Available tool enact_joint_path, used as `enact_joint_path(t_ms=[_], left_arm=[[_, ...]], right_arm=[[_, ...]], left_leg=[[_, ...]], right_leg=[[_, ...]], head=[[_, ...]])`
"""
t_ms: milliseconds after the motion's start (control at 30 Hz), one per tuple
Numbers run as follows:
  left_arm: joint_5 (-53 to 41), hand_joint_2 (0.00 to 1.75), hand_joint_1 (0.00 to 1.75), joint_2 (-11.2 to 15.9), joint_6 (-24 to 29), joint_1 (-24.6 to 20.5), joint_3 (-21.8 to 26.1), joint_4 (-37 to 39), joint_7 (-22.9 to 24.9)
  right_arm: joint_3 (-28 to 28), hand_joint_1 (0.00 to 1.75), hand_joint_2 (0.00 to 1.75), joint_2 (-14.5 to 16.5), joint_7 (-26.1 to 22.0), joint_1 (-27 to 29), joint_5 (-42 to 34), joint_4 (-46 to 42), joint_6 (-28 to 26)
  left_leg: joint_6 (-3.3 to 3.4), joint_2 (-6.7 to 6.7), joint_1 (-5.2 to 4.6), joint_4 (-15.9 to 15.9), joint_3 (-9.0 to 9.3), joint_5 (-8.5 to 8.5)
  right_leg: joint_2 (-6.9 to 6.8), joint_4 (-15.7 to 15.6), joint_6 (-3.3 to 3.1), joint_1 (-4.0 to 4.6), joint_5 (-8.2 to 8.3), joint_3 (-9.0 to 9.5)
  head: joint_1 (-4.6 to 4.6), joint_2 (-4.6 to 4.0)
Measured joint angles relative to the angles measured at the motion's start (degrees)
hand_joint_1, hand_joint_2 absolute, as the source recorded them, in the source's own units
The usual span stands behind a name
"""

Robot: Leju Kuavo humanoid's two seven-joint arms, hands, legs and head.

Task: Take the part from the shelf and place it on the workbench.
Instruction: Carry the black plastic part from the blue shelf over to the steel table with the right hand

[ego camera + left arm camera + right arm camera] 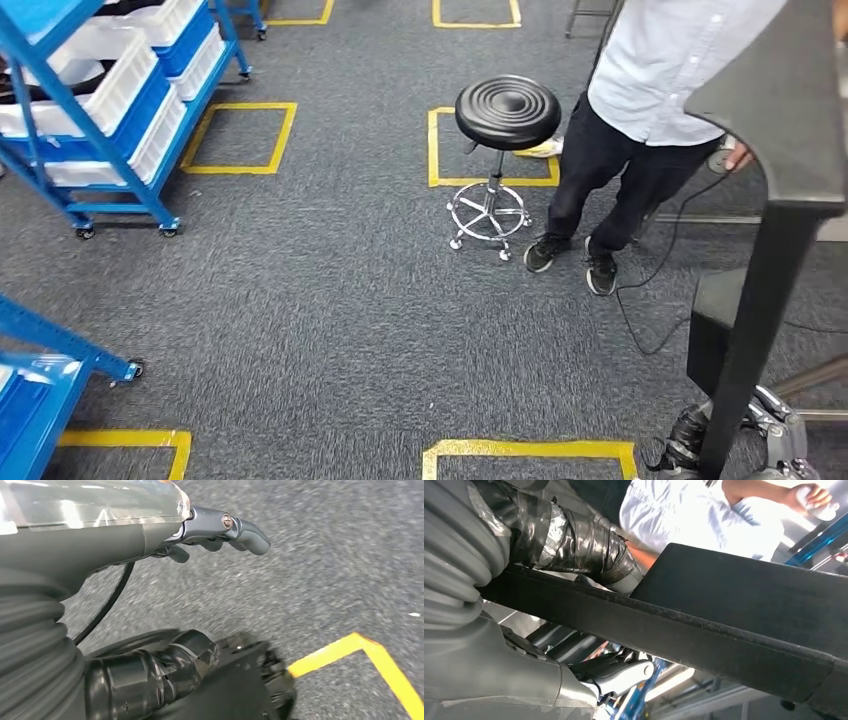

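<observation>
Head view: part (770, 200) upright (black)

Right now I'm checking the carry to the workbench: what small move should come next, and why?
Probably keep carrying the black part steady in the right hand while stepping on slowly, since a person and a stool stand close ahead on the carpet. The left hand hangs empty.

Black flat angular part (770, 120) upright in right hand (589, 565), raised above carpet, right of view.
</observation>
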Motion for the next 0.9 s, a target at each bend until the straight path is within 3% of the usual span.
enact_joint_path(t_ms=[67, 100, 133, 200, 267, 300, 333, 433, 500, 567, 600, 667, 700, 767, 800, 833, 900], left_arm=[[0.00, 1.75, 0.00, -0.01, -0.01, -0.10, 0.02, 0.00, -0.02], [-0.01, 1.75, 0.00, -0.02, -0.02, -0.14, 0.03, 0.00, -0.03], [-0.02, 1.75, 0.00, -0.04, -0.03, -0.15, 0.03, 0.00, -0.04], [-0.10, 1.75, 0.00, -0.08, -0.06, -0.10, 0.03, 0.00, -0.05], [-0.19, 1.75, 0.00, -0.07, -0.10, 0.09, 0.04, 0.00, -0.03], [-0.21, 1.75, 0.00, -0.05, -0.12, 0.16, 0.05, 0.00, -0.01], [-0.24, 1.75, 0.00, -0.04, -0.14, 0.16, 0.05, 0.00, 0.00], [-0.32, 1.75, 0.00, -0.08, -0.21, 0.03, 0.05, 0.00, 0.00], [-0.33, 1.75, 0.00, -0.07, -0.29, -0.06, 0.05, 0.00, -0.03], [-0.33, 1.75, 0.00, -0.07, -0.40, -0.22, 0.05, 0.00, -0.09], [-0.33, 1.75, 0.00, -0.06, -0.45, -0.31, 0.05, 0.00, -0.12], [-0.33, 1.75, 0.00, -0.04, -0.52, -0.36, 0.05, 0.00, -0.17], [-0.33, 1.75, 0.00, -0.03, -0.57, -0.29, 0.05, 0.00, -0.19], [-0.33, 1.75, 0.00, -0.03, -0.67, -0.05, 0.05, 0.00, -0.22], [-0.33, 1.75, 0.00, -0.03, -0.72, 0.09, 0.05, 0.00, -0.21], [-0.33, 1.75, 0.00, -0.02, -0.75, 0.17, 0.05, 0.00, -0.21], [-0.34, 1.75, 0.00, 0.01, -0.81, 0.21, 0.05, 0.00, -0.21]], right_arm=[[-0.02, 1.75, 1.75, 0.00, 0.00, 0.10, 0.01, 0.00, 0.00], [-0.03, 1.75, 1.75, 0.00, 0.00, 0.18, 0.02, -0.01, 0.00], [-0.03, 1.75, 1.75, 0.00, 0.00, 0.18, 0.02, 0.00, 0.00], [-0.04, 1.75, 1.75, 0.00, 0.00, 0.10, 0.02, 0.02, 0.00], [-0.04, 1.75, 1.75, 0.00, 0.00, 0.06, 0.03, 0.12, 0.00], [-0.04, 1.75, 1.75, 0.00, 0.00, 0.09, 0.03, 0.17, 0.00], [-0.04, 1.75, 1.75, 0.00, 0.01, 0.11, 0.03, 0.21, 0.00], [-0.06, 1.75, 1.75, 0.00, 0.01, 0.08, 0.04, 0.24, 0.00], [-0.07, 1.75, 1.75, 0.00, 0.00, 0.07, 0.07, 0.24, 0.00], [-0.09, 1.75, 1.75, 0.00, 0.01, 0.14, 0.10, 0.23, 0.00], [-0.11, 1.75, 1.75, 0.00, 0.01, 0.19, 0.13, 0.23, 0.00], [-0.14, 1.75, 1.75, 0.02, -0.01, 0.19, 0.17, 0.22, 0.00], [-0.15, 1.75, 1.75, 0.04, -0.01, 0.17, 0.17, 0.22, 0.00], [-0.15, 1.75, 1.75, 0.07, 0.00, 0.13, 0.16, 0.23, 0.00], [-0.15, 1.75, 1.75, 0.07, 0.00, 0.15, 0.16, 0.23, 0.00], [-0.16, 1.75, 1.75, 0.07, 0.00, 0.17, 0.17, 0.24, 0.00], [-0.19, 1.75, 1.75, 0.07, 0.00, 0.19, 0.17, 0.24, 0.00]], left_leg=[[0.43, 1.12, 0.03, -0.61, 0.21, 0.35], [0.76, 1.81, 0.13, -1.02, 0.35, 0.64], [1.16, 2.59, 0.25, -1.46, 0.48, 0.92], [1.68, 4.18, 0.20, -1.85, 0.55, 1.13], [1.86, 5.95, 0.05, -1.75, 0.48, 1.00], [1.85, 6.79, 0.02, -1.68, 0.48, 0.89], [1.76, 7.57, 0.02, -1.60, 0.53, 0.75], [1.12, 9.47, -0.07, -1.06, 0.88, 0.01], [0.54, 10.37, -0.33, -0.80, 1.08, -0.36], [-0.04, 11.16, -0.43, -0.86, 1.36, -0.48], [-0.38, 10.82, -0.32, -0.63, 1.43, -0.83], [-0.93, 8.39, -0.03, 2.16, 0.40, -3.01], [-1.10, 6.71, 0.09, 5.37, -1.03, -4.87], [-1.25, 5.10, 0.13, 13.03, -4.69, -8.05], [-1.25, 4.91, 0.13, 15.30, -5.92, -8.29], [-1.19, 4.81, 0.14, 15.40, -6.20, -7.33], [-0.88, 3.88, 0.19, 9.56, -3.99, -2.97]], right_leg=[[0.99, -0.17, 0.80, -0.21, 0.35, -0.33], [0.44, 0.11, 1.09, -0.13, 0.14, -0.52], [-0.84, 1.32, 1.32, 0.01, -0.74, -1.09], [-4.20, 6.90, 1.62, 0.19, -4.12, -3.62], [-5.55, 13.31, 1.96, 0.03, -6.83, -6.51], [-5.80, 14.44, 2.12, -0.10, -6.82, -6.93], [-6.06, 13.33, 2.25, -0.23, -5.72, -6.20], [-8.63, 2.79, 2.06, -0.18, -1.26, -0.40], [-9.78, -0.27, 1.40, 0.24, -0.89, 1.08], [-8.87, -0.28, 0.73, 0.41, -0.81, 0.87], [-8.35, -0.42, 0.41, 0.30, -0.71, 0.87], [-7.30, -0.73, -0.29, -0.05, -0.44, 0.92], [-6.80, -0.78, -0.52, -0.12, -0.35, 0.89], [-5.52, -0.73, -0.77, -0.11, -0.24, 0.76], [-4.75, -0.69, -0.80, -0.08, -0.22, 0.75], [-3.93, -0.62, -0.81, -0.08, -0.21, 0.78], [-2.31, -0.43, -0.75, -0.11, -0.23, 0.89]], head=[[-0.01, 0.00], [0.01, 0.00], [0.08, 0.00], [0.22, 0.00], [0.27, 0.00], [0.26, 0.00], [0.27, 0.00], [0.26, 0.00], [0.23, 0.00], [0.22, 0.00], [0.22, 0.00], [0.19, 0.00], [0.16, 0.00], [0.15, 0.00], [0.14, 0.00], [0.14, 0.00], [0.14, 0.00]])
